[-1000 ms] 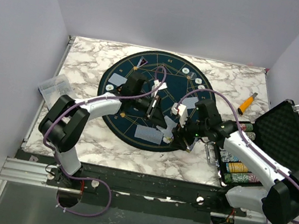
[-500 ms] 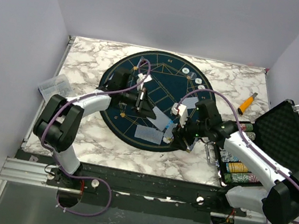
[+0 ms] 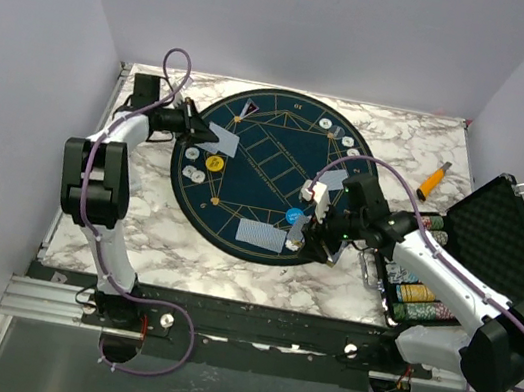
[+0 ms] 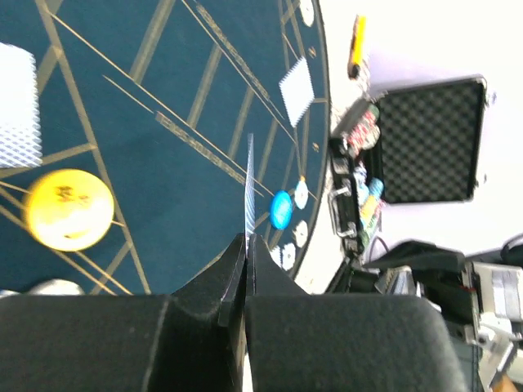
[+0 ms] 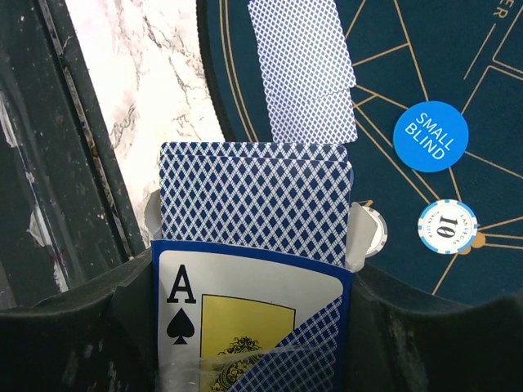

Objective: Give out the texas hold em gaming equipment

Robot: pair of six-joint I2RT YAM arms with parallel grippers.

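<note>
Black case, R of mat, lid open: chip stacks inside. Card box has deck sticking out. R gripper clamped on box, over mat's near edge. L gripper jaws pinched tight on 1 card at mat's left rim. On mat: 1 yellow disc, 1 blue disc, 2 overlapped cards by the box.

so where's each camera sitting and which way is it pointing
top external: above and behind the arm bases, looking down on the white marble table and round dark blue mat; both arms show.
left wrist: looks across the mat toward the open black foam-lined case; left gripper shut on an edge-on patterned playing card.
right wrist: looks down at the mat's edge; right gripper holds a blue pack of cards.
shared: the blue round small blind disc shows in all three.
</note>
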